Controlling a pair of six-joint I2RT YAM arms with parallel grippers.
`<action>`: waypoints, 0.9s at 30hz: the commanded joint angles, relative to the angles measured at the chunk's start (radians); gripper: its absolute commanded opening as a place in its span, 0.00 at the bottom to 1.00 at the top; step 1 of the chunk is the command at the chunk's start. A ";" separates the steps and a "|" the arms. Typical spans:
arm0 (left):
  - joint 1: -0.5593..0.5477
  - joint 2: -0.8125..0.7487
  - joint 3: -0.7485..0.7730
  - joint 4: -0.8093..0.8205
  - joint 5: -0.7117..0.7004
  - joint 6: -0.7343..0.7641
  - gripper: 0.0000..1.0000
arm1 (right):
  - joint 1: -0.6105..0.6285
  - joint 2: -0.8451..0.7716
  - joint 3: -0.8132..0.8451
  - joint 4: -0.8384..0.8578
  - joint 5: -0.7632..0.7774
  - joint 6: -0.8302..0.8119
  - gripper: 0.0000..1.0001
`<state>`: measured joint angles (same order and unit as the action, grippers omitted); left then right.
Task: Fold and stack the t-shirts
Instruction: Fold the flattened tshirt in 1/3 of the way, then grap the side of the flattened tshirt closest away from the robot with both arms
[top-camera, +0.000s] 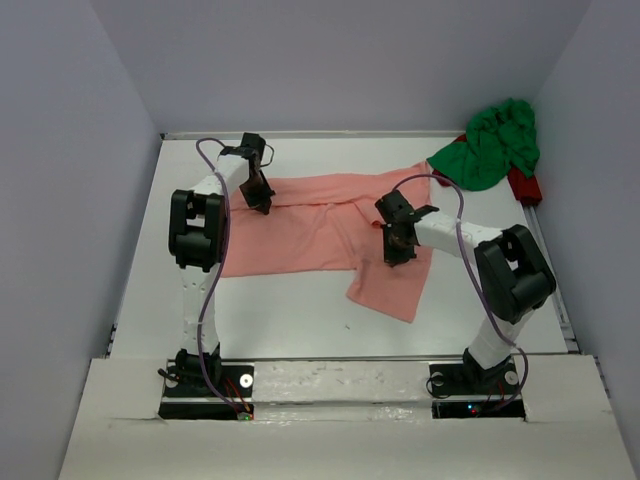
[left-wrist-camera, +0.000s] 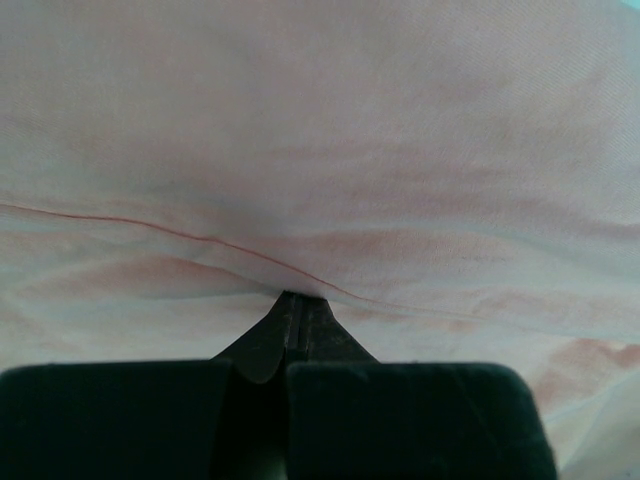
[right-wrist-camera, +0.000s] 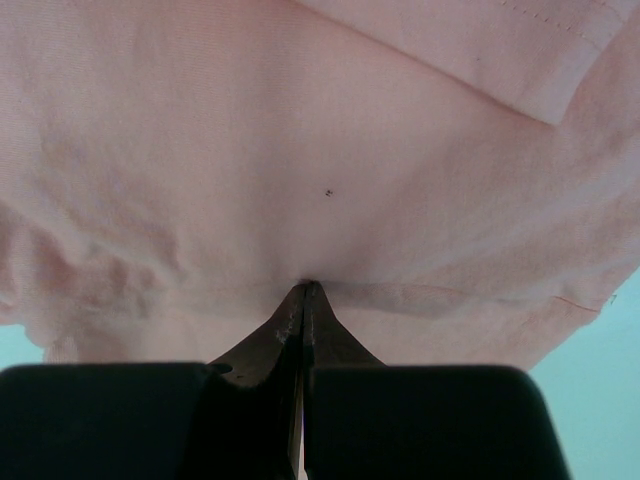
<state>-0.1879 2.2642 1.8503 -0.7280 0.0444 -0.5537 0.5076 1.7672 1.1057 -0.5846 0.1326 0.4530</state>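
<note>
A salmon pink t-shirt (top-camera: 310, 228) lies spread across the middle of the white table, one part trailing toward the near right. My left gripper (top-camera: 260, 200) is down at its far left edge, and in the left wrist view the gripper (left-wrist-camera: 295, 297) is shut on a fold of the pink cloth (left-wrist-camera: 330, 150). Over the shirt's right part my right gripper (top-camera: 397, 250) is also down; the right wrist view shows that gripper (right-wrist-camera: 305, 288) shut, with pink cloth (right-wrist-camera: 300, 150) puckering at the tips. A bright green t-shirt (top-camera: 495, 145) sits bunched at the far right corner.
A red object (top-camera: 524, 187) pokes out from under the green shirt by the right wall. Grey walls close in the table (top-camera: 270, 310) on the left, back and right. Both arm bases stand at the near edge.
</note>
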 joint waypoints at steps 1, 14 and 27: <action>0.008 0.015 0.035 -0.050 -0.034 0.032 0.00 | 0.017 -0.034 -0.046 -0.043 0.024 0.055 0.00; -0.022 -0.104 0.089 -0.100 -0.193 0.049 0.00 | 0.017 -0.267 -0.055 -0.050 0.223 0.035 0.12; -0.081 -0.500 -0.155 -0.074 -0.259 0.081 0.21 | 0.069 -0.685 -0.268 -0.146 -0.039 0.303 0.54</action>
<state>-0.2745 1.8538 1.7947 -0.7994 -0.1909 -0.4961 0.5209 1.2053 0.9630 -0.6823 0.2039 0.5896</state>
